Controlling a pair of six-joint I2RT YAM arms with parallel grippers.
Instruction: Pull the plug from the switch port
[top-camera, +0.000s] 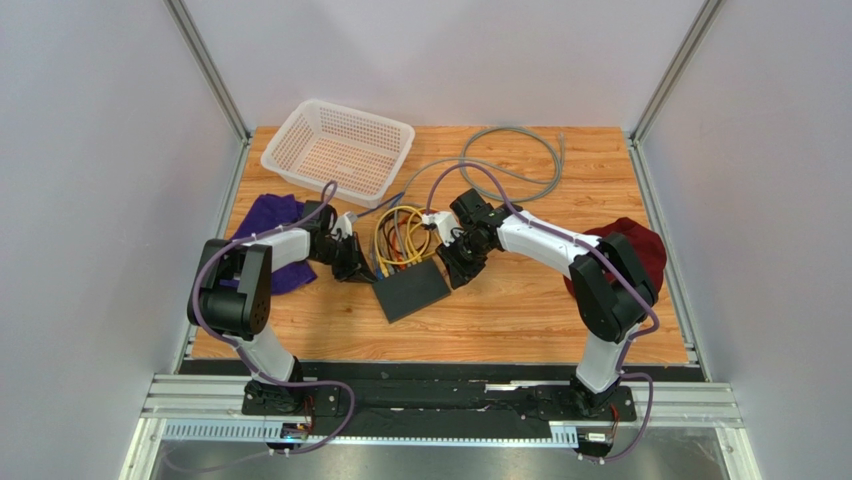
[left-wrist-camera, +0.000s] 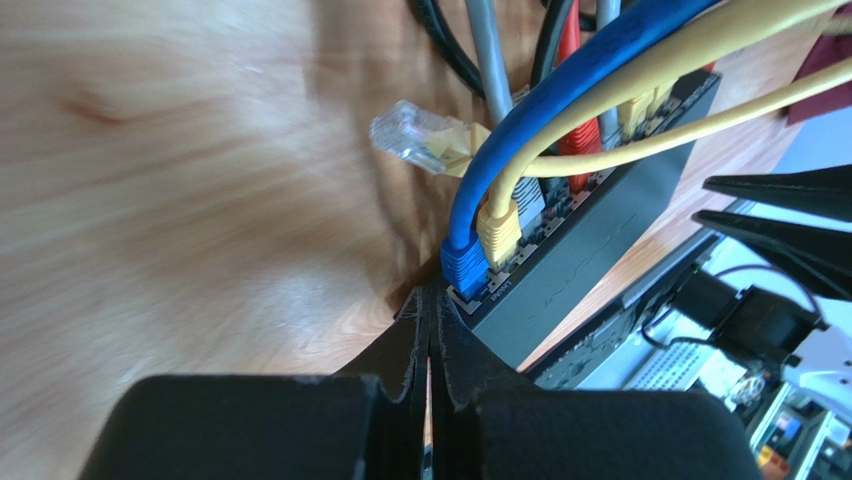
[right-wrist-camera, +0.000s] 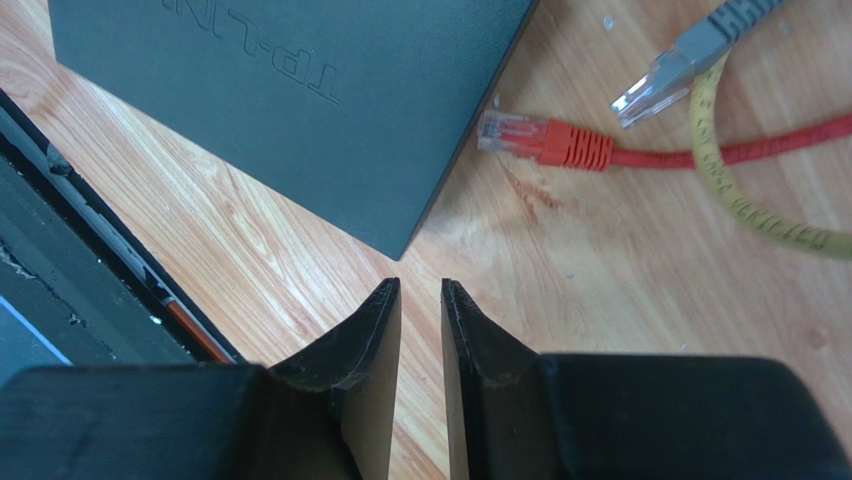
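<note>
Now your left hand (left-wrist-camera: 431, 310), pinched shut on nothing, noses the socket edge of the switch (left-wrist-camera: 600, 240) on the tabletop (top-camera: 520, 320), the blue plug (left-wrist-camera: 462, 265) just beyond its tips, cable running away, while your right hand (right-wrist-camera: 421, 300), slightly parted and empty, sits off another corner.

Two white arms with black joints, the left arm (top-camera: 290, 243) and right arm (top-camera: 540, 235), each trail a lavender cable (top-camera: 328, 187) behind the pincer. Matte black wedge fingers (left-wrist-camera: 400, 350) tip the left gripper (left-wrist-camera: 430, 292) and right gripper (right-wrist-camera: 420, 285).
</note>
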